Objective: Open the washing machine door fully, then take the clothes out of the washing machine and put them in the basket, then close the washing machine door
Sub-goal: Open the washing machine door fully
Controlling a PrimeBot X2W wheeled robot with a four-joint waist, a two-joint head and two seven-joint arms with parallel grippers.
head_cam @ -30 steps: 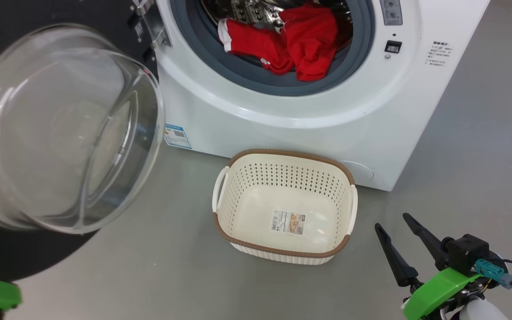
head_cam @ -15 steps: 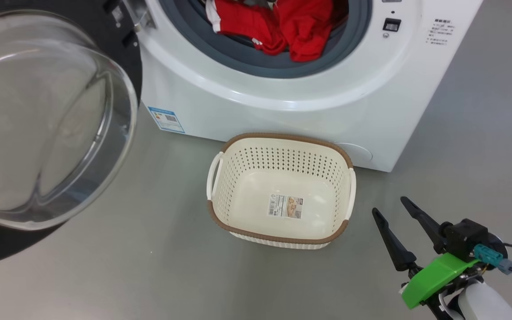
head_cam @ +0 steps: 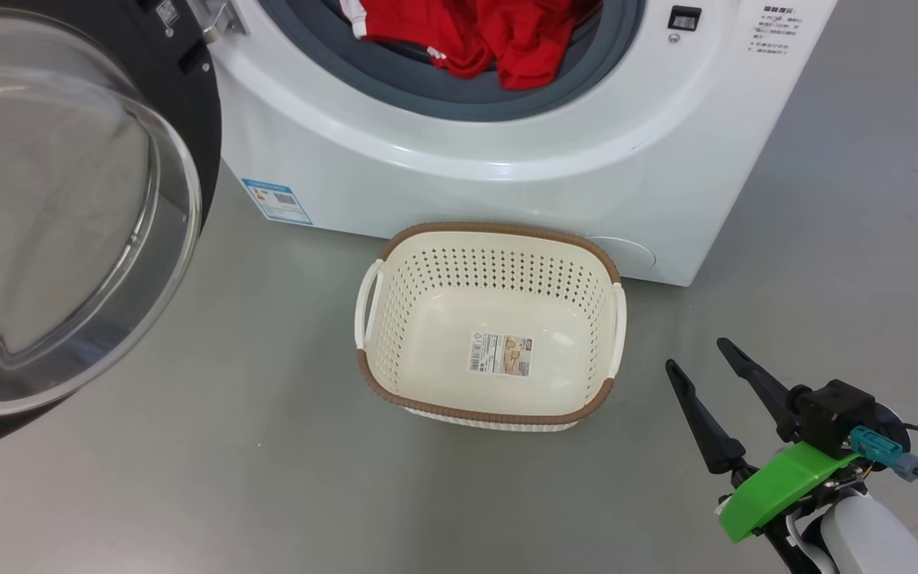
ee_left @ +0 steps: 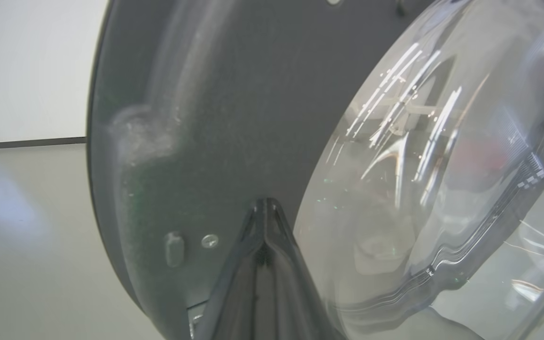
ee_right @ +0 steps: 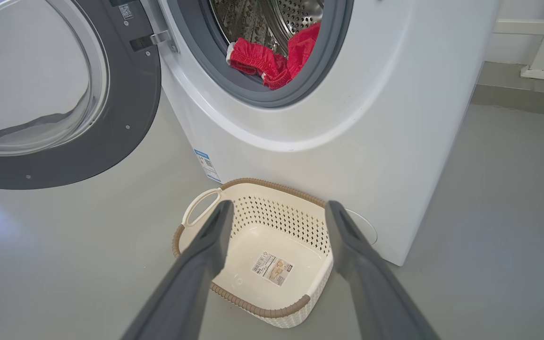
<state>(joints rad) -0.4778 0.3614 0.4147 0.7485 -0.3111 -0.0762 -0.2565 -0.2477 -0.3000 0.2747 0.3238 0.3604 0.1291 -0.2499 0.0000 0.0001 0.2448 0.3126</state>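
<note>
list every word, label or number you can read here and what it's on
Nothing reads clearly.
Blue label on the washing machine: print and code too small.
Barcode label inside the basket: too small.
Dark printed lines on the machine's upper right front: blurred.
White code sticker on the washing machine door: too small.

I count one washing machine [head_cam: 507, 183]; one washing machine door [head_cam: 52, 215]; one basket [head_cam: 499, 233]; one label [head_cam: 500, 353] inside; clothes [head_cam: 507, 40], number unclear; two of mine, left gripper [ee_left: 265, 204] and right gripper [head_cam: 696, 354].
</note>
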